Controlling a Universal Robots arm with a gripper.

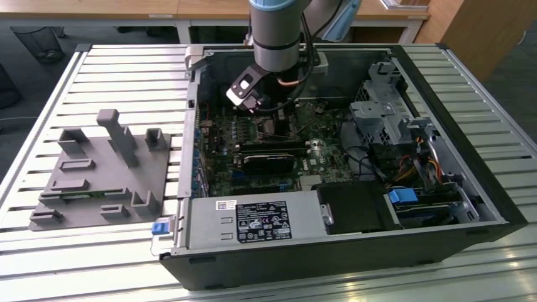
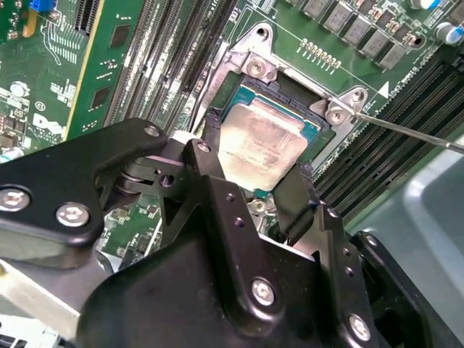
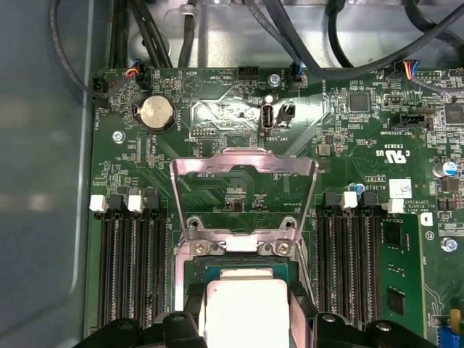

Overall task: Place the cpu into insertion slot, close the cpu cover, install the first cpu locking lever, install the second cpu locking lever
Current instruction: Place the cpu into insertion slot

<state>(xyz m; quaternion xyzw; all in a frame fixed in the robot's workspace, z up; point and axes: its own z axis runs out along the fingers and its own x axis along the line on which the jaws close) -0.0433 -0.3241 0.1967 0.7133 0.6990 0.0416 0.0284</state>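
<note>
The cpu (image 2: 257, 145), a pale silvery square chip, lies level in the insertion slot (image 2: 290, 87) on the green board. My gripper (image 2: 255, 168) straddles it, one black finger (image 2: 210, 163) against each of two opposite edges, so it is shut on the chip. The first wrist view shows the cpu (image 3: 246, 312) between the fingers of the gripper (image 3: 246, 313). Beyond it the cpu cover (image 3: 243, 170), a silvery frame, stands swung open on its hinge. A thin metal locking lever (image 2: 406, 130) sticks out from a socket corner, unlatched. In the exterior view the gripper (image 1: 251, 100) is low inside the computer case (image 1: 470, 182).
Black memory slots (image 3: 134, 268) flank the socket on both sides. A black card (image 1: 268, 160) lies across the board toward the near side of the case. The power supply (image 1: 251, 223), the drive cage (image 1: 386, 119) and cables crowd the case. A grey fixture (image 1: 100, 170) sits on the slatted table at the exterior view's left.
</note>
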